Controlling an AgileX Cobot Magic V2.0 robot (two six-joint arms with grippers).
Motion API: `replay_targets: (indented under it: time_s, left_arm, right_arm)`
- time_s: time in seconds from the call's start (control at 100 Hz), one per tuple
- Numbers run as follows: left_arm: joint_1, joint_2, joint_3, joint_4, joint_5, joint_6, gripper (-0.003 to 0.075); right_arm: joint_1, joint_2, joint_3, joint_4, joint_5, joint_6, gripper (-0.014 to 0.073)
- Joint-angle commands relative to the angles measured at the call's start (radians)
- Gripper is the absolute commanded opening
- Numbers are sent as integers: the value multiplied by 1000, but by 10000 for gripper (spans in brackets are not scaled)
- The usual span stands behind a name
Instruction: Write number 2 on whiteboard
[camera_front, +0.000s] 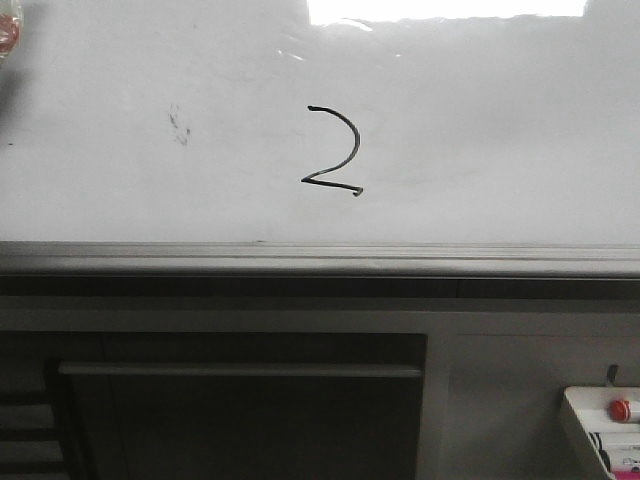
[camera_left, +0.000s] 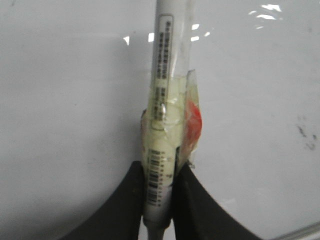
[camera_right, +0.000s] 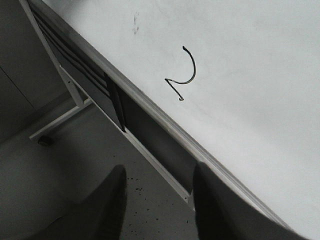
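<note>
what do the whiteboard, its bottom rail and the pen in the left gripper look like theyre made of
Whiteboard: glossy coated surface, judging by the light glare.
Bottom rail: matte grey, probably metal.
Pen: smooth white, likely plastic, wrapped in clear shiny tape, clamped in the left gripper.

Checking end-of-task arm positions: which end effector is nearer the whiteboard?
Left. The left end effector, shut on the marker, is close to the whiteboard, which fills its view; the right end effector hangs open, well back from it.
</note>
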Motion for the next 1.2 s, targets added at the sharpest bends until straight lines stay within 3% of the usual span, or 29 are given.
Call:
replay_targets:
  time_s: [0.0, 0.34, 0.44, 0.59, 0.66, 0.75, 0.93, 1.06, 1.19]
  left_arm:
    - [5, 18, -26, -23, -107, -11, 30]
    - [5, 74, -28, -23, -102, -11, 47]
    - [5, 74, -28, -23, -95, -11, 104]
    - [5, 74, -28, -21, -90, -8, 253]
    - [5, 72, -28, -18, -90, -8, 337]
    - [5, 58, -28, -16, -83, -8, 386]
    - [24, -4, -30, 17, 39, -8, 389]
    - [74, -63, -49, 35, 197, -32, 390]
    - [158, -109, -98, 264, 386, -256, 389]
  right_arm:
    - [-7, -3, -25, 22, -65, 5, 275]
    - [-7, -3, -25, 22, -61, 5, 271]
    - [-7, -3, -25, 22, -61, 12, 270]
    - [-7, -3, -25, 20, -70, 46, 270]
    - [-7, -3, -25, -20, -89, 105, 270]
    - [-13, -3, -25, -131, -108, 247, 270]
    - [-43, -3, -25, -358, -71, 518, 269]
    - [-48, -5, -25, -448, -5, 621, 269]
    - [-48, -29, -14, -512, 17, 680, 269]
